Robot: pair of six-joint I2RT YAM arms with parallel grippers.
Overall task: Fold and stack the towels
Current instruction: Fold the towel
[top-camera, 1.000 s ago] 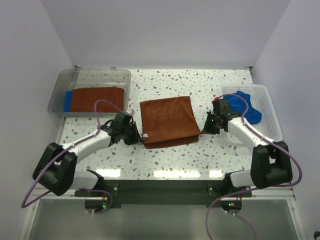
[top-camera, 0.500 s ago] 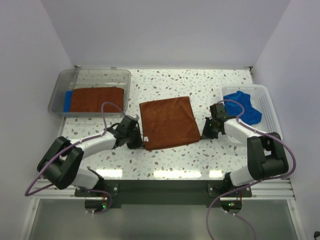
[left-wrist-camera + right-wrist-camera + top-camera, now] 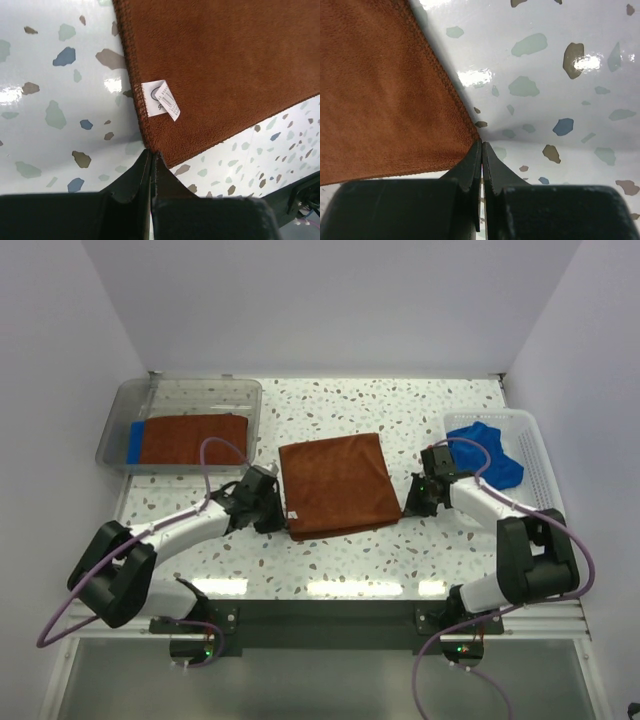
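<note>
From above, the towel [image 3: 338,485] lay folded and flat on the table [image 3: 400,420], between the 2 arms. The left gripper [image 3: 270,512] sat at its near-left corner and the right gripper [image 3: 408,502] at its near-right. 2 folded towels [image 3: 190,438] lay in the tray [image 3: 180,395], and a blue towel [image 3: 487,455] was bunched in the basket [image 3: 535,465].

In the left wrist view, the jaws were closed tight, tips touching the corner below the label [image 3: 162,99]. I could not tell if cloth was pinched.

The right wrist view showed the same.

Light, limp terry would likely sag, so corners were the best holds. The table looked glossy, with walls [image 3: 330,300] close around.
</note>
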